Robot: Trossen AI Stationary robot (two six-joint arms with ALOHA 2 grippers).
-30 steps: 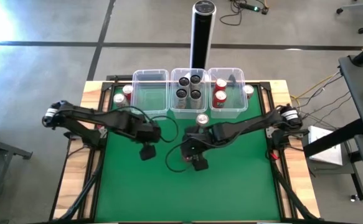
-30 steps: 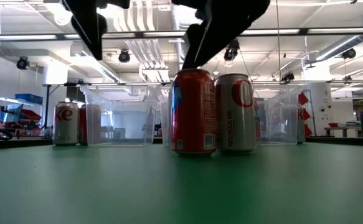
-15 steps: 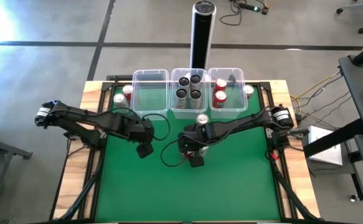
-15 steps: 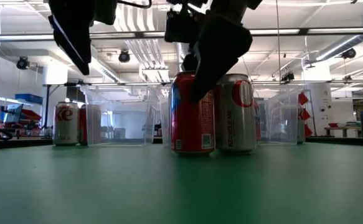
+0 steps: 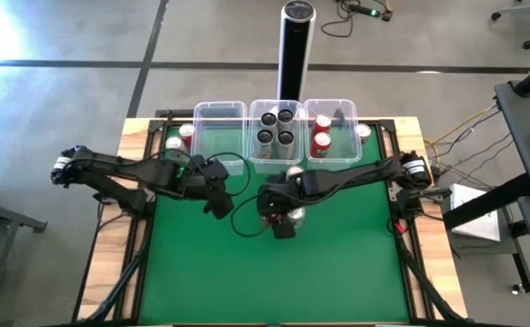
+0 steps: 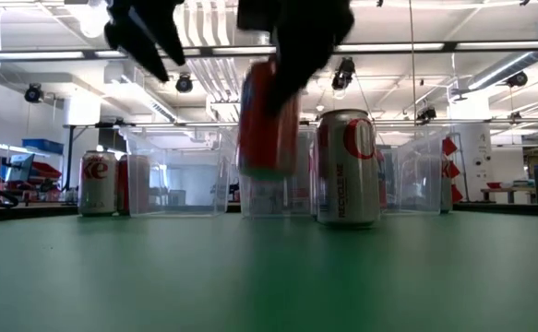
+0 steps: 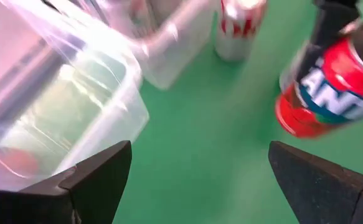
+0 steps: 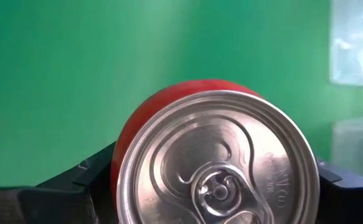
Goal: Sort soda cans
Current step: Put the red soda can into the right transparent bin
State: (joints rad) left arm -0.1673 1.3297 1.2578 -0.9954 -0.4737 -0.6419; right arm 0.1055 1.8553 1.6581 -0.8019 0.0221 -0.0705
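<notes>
A red soda can (image 6: 269, 120) hangs above the green mat, with my right gripper (image 5: 279, 216) shut on it; in the high view the gripper hides it. A silver-white can (image 6: 347, 166) stands upright on the mat just beside it, to the right. My left gripper (image 7: 209, 186) hovers open over the mat to the left, near the left clear bin (image 5: 219, 136), touching nothing. The middle bin (image 5: 276, 156) holds several dark cans. The right bin (image 5: 330, 156) holds red cans. My right gripper pinches the red can between its two fingers (image 8: 75, 186) on opposite sides of the wall, close under the silver top (image 8: 218, 168). The fingers come from above, pointing down. The can is lifted clear of the mat and hangs slightly tilted (image 6: 267, 161).
Two cans (image 5: 179, 138) stand on the mat left of the bins, and one (image 5: 363, 132) to the right of them. A tall black-and-silver post (image 5: 294, 45) rises behind the bins. The mat's near half (image 5: 274, 282) is bare.
My right gripper has come down around the red can, taken hold of it and raised it off the mat, tipping it a little and carrying it slightly toward the left. My left gripper has drifted toward the far edge, nearer the left bin.
</notes>
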